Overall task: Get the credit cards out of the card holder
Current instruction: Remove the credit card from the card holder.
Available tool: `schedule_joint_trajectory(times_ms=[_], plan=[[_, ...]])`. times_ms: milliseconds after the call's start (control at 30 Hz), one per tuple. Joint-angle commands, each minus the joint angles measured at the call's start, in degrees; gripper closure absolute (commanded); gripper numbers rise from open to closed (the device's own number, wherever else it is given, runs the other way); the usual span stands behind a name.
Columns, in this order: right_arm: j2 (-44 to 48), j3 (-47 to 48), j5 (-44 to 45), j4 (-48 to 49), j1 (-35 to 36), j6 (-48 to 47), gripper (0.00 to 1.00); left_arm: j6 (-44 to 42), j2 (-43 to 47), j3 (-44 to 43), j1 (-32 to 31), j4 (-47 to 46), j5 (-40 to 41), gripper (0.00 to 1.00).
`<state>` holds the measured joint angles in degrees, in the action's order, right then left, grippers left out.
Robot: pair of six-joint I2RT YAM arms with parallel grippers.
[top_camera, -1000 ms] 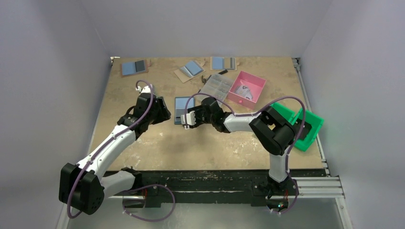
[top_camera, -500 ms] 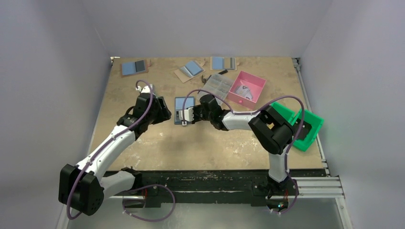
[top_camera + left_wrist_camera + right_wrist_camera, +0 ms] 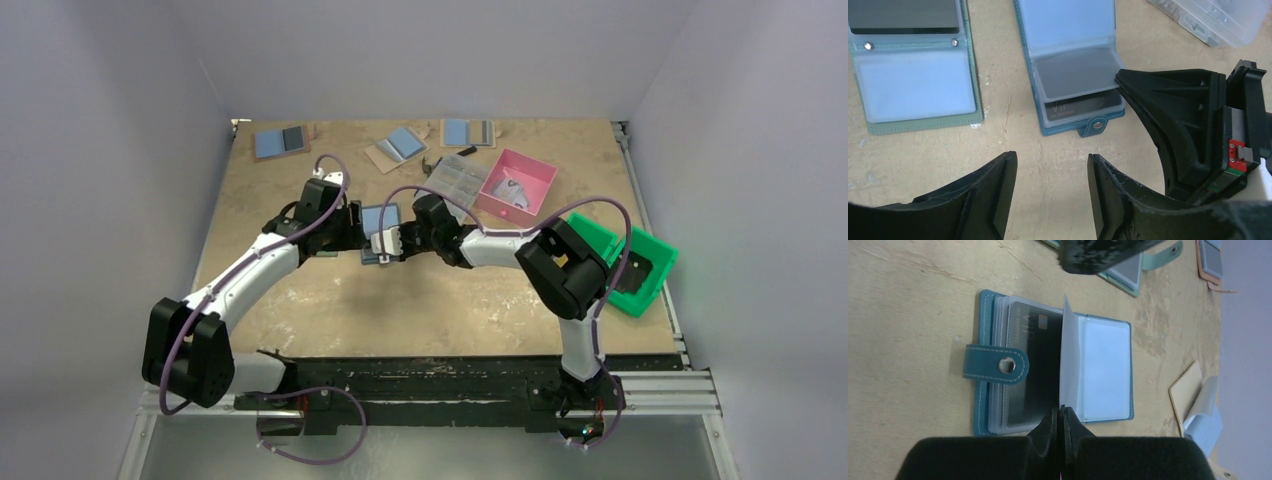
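Both arms have stayed close to the card holder since a second ago: the left arm has moved only slightly, and the right gripper [image 3: 1060, 415] has stayed at the holder and shut its jaws. Those jaws now pinch the near edge of a clear sleeve [image 3: 1068, 360], which stands upright along the fold. The left gripper [image 3: 1052, 175] hovers over bare surface [image 3: 1048, 145] just short of the holder, jaws apart with nothing between them.

The card holder [image 3: 1105, 365] lies open and flat at mid-surface. In the overhead view its long axis runs up and down the frame. In the right wrist view it runs left to right, with the snap strap [image 3: 995, 365] at the left end. A dark credit card [image 3: 1035, 365] sits in the strap-side pocket. A pale green holder [image 3: 918, 85] lies just beside it, at the left of the left wrist view.
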<state>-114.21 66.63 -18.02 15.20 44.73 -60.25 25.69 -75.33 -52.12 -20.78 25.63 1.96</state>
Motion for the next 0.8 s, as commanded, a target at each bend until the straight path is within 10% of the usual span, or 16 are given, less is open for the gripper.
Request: schedule_joint_trajectory(times_ms=[0, 767], plan=[[5.17, 1.40, -7.63, -4.43, -1.00, 0.89, 1.00, -7.34, 1.36, -3.89, 0.47, 1.83, -3.92, 0.43], [6.91, 9.79, -28.95, -47.49, -6.89, -9.76, 1.00, 0.64, 23.48, 19.36, -2.80, -26.28, -31.19, 0.18]])
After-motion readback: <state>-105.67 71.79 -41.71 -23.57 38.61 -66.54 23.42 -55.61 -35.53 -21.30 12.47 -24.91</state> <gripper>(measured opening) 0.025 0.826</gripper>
